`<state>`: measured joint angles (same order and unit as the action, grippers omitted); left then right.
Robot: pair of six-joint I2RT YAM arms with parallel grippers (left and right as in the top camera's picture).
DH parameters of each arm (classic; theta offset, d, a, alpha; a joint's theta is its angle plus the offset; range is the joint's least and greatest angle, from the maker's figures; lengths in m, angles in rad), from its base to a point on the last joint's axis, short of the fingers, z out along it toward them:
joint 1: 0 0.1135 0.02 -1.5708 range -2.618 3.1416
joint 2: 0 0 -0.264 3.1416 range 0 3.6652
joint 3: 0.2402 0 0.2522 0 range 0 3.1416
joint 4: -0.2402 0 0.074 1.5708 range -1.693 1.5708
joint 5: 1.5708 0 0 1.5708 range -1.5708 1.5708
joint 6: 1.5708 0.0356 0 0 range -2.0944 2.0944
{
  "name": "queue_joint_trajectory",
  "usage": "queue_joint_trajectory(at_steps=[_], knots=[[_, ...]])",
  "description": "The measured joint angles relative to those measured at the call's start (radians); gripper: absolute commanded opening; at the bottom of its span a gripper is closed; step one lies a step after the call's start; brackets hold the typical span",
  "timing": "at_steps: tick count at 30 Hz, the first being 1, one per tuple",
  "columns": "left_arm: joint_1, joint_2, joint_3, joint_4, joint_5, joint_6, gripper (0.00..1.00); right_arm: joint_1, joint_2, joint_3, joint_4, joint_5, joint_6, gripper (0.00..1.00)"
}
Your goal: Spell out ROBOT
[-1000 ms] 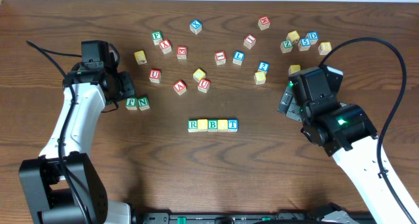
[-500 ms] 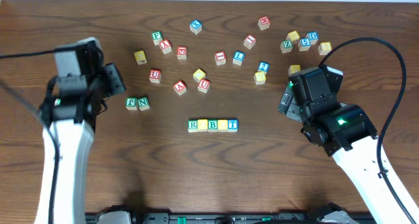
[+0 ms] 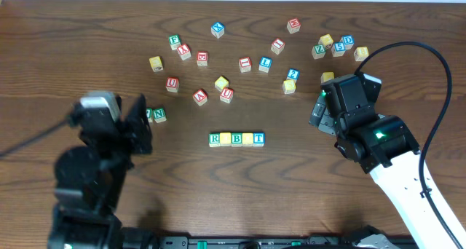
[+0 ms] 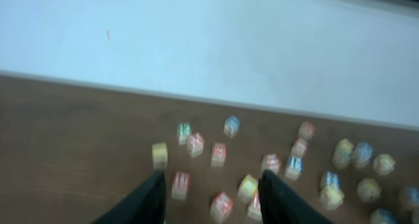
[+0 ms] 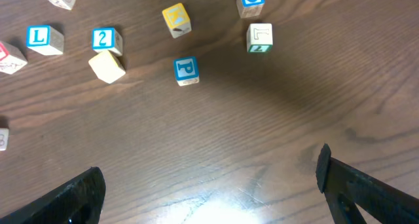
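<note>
A row of five blocks [image 3: 237, 139] lies at the table's middle: green R [image 3: 215, 139], yellow, a lettered block, yellow, blue T [image 3: 259, 139]. The letters on the yellow ones are unreadable. My left gripper [image 3: 142, 125] is raised at front left, open and empty; its blurred wrist view shows the fingers [image 4: 213, 204] apart with scattered blocks far ahead. My right gripper [image 3: 318, 112] hovers right of the row, open and empty, its fingers [image 5: 209, 191] wide over bare wood. A blue P block [image 5: 186, 69] lies ahead of it.
Many loose letter blocks are scattered across the back of the table [image 3: 240, 60]. Green F and N blocks [image 3: 156, 115] sit next to the left gripper. A cluster of blocks [image 3: 338, 45] lies at the back right. A white wall [image 4: 209, 47] rises behind the table.
My left arm has risen beside the F and N blocks. The right arm and the row of blocks have not moved.
</note>
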<state>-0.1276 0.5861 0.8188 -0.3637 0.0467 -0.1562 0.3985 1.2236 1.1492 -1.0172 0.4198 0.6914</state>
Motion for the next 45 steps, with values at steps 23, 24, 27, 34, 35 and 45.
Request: queue_joint_trajectory(at_steps=[23,24,27,34,35,45], knots=[[0.082,-0.575,-0.806,0.356,0.134,0.000,0.45,0.000,0.000,0.000,0.000,0.000,0.000,0.99],[0.082,-0.575,-0.806,0.356,0.134,0.000,0.45,0.000,0.000,0.000,0.000,0.000,0.000,0.99],[0.082,-0.576,-0.806,0.356,0.134,0.000,0.45,0.000,0.000,0.000,0.000,0.000,0.000,0.99],[0.082,-0.576,-0.806,0.356,0.134,0.000,0.45,0.000,0.000,0.000,0.000,0.000,0.000,0.99],[0.082,-0.576,-0.806,0.356,0.134,0.000,0.45,0.000,0.000,0.000,0.000,0.000,0.000,0.99],[0.082,-0.576,-0.806,0.356,0.134,0.000,0.45,0.000,-0.002,0.000,-0.017,0.000,0.000,0.99]])
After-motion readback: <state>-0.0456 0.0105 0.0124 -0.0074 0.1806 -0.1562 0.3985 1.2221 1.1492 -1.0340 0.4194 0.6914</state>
